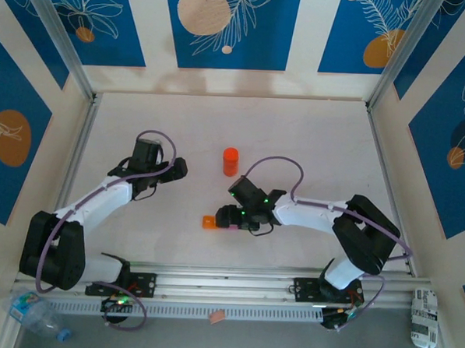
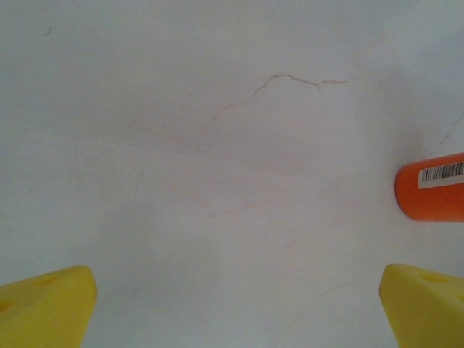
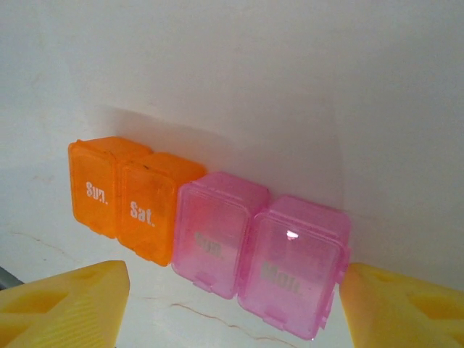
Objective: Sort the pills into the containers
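**Containers** [image 3: 210, 232]: translucent strip of two orange compartments [image 3: 130, 196] with white lettering and two pink compartments [image 3: 268, 254] with fainter white lettering.
**Bottle** [image 2: 431, 188]: orange, with a white barcode label.
**Left gripper** [image 2: 237, 290] and **right gripper** [image 3: 233, 290]: yellow fingers.
**Table** [image 1: 297, 131]: white, with a thin brownish crack line.
**Left arm** [image 1: 99, 198] and **right arm** [image 1: 316, 212]: white shells, black joints, purple cables [image 1: 284, 163].
**Walls** [image 1: 225, 25]: blue panels with white leaf outlines and peach and orange discs, with cream strips between.
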Tool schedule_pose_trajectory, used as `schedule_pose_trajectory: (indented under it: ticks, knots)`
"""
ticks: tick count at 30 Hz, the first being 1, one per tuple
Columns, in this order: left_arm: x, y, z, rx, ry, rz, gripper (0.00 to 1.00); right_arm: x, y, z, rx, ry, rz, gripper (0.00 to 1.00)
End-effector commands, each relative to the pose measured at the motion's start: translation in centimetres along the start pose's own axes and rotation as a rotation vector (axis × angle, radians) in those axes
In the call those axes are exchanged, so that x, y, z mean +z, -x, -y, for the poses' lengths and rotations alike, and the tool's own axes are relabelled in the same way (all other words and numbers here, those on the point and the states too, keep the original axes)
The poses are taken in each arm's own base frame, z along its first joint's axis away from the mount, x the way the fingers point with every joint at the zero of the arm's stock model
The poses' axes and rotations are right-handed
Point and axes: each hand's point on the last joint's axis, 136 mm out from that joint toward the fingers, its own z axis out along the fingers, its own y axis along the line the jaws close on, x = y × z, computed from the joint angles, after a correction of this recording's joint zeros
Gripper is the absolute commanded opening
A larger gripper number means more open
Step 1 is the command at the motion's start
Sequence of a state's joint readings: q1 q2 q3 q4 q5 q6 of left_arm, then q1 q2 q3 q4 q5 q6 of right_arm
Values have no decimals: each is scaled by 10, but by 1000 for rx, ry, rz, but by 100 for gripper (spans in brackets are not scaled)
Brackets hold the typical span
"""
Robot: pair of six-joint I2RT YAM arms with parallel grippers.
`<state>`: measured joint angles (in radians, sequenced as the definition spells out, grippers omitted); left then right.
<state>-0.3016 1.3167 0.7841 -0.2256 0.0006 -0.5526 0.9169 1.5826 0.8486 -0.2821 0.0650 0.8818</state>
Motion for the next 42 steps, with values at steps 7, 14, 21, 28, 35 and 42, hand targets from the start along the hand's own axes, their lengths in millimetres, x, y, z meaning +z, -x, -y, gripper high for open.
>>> schedule_pose_trajectory:
  ticks: [7, 14, 21, 28, 35, 42]
  knots:
    - [-13, 5, 14, -12, -80, 44, 100, -17, -4, -26, -134, 37, -18, 77]
    - [-18, 3, 15, 13, -79, 24, 100, -39, 23, -21, -309, 63, 46, 81]
    - [-16, 2, 14, 8, -78, 24, 100, -13, 45, -28, -308, 95, -33, 80]
    - [-16, 2, 15, 11, -81, 19, 100, 13, 40, -37, -311, 114, -103, 76]
    - [-16, 5, 18, 17, -87, 22, 100, 12, 16, -42, -342, 130, -140, 76]
    - [-11, 3, 18, 17, -88, 9, 100, 11, -8, -42, -371, 128, -179, 75]
